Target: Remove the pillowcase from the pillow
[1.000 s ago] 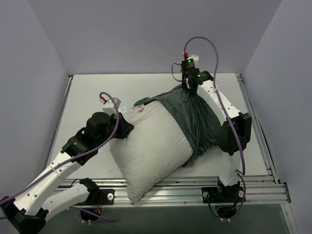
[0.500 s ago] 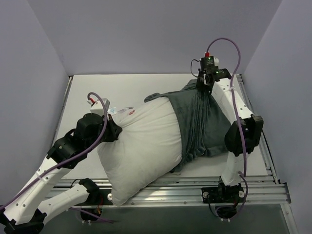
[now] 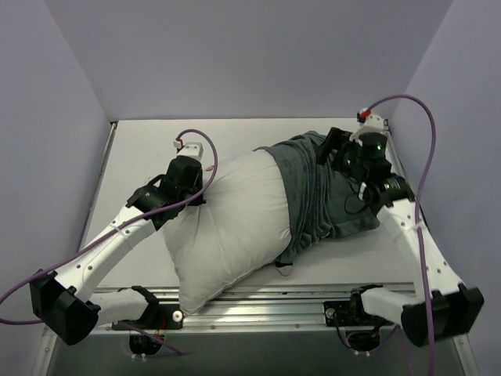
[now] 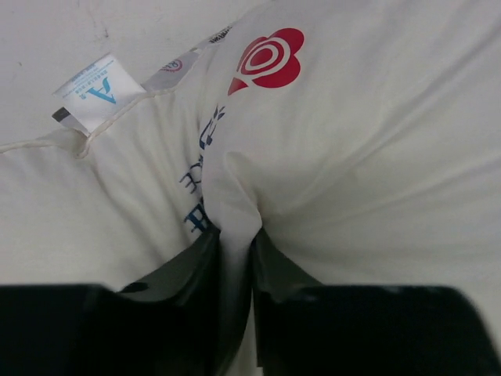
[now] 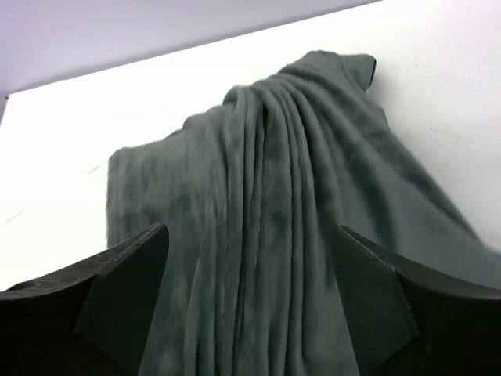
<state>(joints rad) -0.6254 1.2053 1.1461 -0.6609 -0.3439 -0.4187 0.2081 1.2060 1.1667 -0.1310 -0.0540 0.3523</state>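
Observation:
The white pillow (image 3: 235, 219) lies slantwise across the table, its near corner over the front rail. The grey-green pillowcase (image 3: 321, 196) covers only its right end, bunched in long folds. My left gripper (image 3: 197, 190) is at the pillow's upper left corner. In the left wrist view the gripper (image 4: 235, 235) is shut on a pinched fold of the pillow (image 4: 376, 141), just below a red logo (image 4: 266, 56). My right gripper (image 3: 334, 149) hovers over the pillowcase's far end. Seen from its wrist, the gripper (image 5: 250, 231) stands wide open above the pillowcase (image 5: 266, 180), holding nothing.
A sewn-in white tag (image 4: 98, 94) sticks out of the pillow's seam. The metal rail (image 3: 313, 301) runs along the table's near edge. Purple walls close in the table (image 3: 141, 149) on three sides; the right arm's elbow is near the right wall.
My right gripper has let go of the pillowcase and opened, and its arm has swung right. The left gripper has moved down a little with the pillow's corner, and more white pillow is bare.

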